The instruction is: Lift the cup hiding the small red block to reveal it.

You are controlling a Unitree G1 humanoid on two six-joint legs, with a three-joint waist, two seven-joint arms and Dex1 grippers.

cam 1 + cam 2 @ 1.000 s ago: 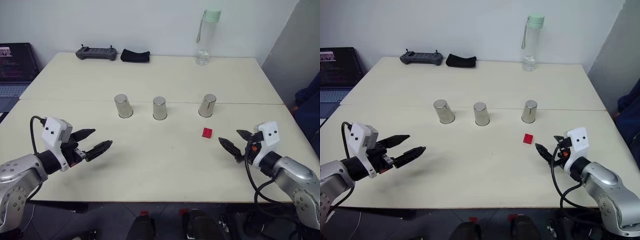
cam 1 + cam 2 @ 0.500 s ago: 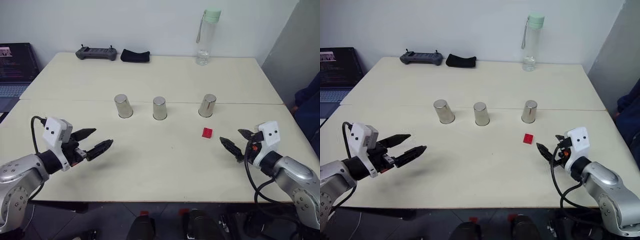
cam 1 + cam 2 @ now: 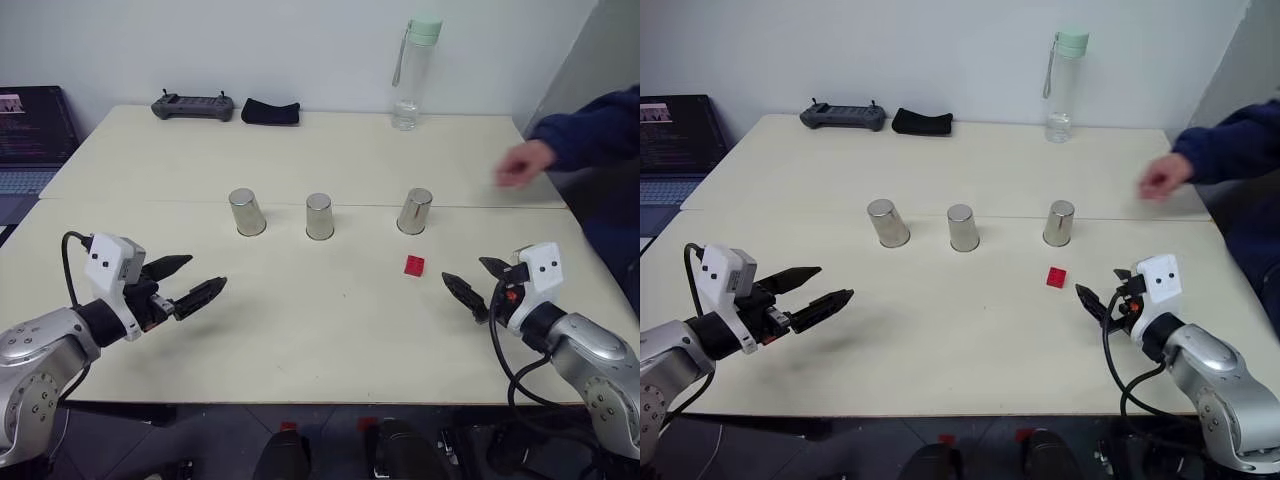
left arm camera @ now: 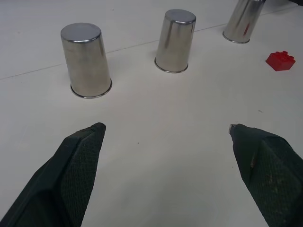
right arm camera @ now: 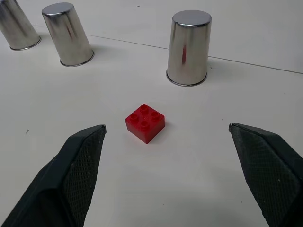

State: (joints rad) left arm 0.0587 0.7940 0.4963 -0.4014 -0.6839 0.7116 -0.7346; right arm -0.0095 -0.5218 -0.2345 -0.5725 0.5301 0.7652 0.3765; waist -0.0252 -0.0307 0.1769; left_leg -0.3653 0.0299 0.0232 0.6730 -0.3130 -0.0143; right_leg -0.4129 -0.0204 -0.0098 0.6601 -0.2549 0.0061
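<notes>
Red and uncovered, the small red block (image 5: 145, 122) is seen on the table (image 3: 330, 330), just in front of the rightmost cup (image 3: 414, 211) of three upturned steel ones. Both the left gripper (image 3: 192, 283) and right gripper (image 3: 478, 286) are held spread, empty, above the table. A person's hand (image 3: 524, 163) is seen above the far right edge.

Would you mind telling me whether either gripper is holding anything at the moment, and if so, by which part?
Nothing is held. The left gripper and the right gripper both hover open above the table, apart from the cups and the small red block.
</notes>
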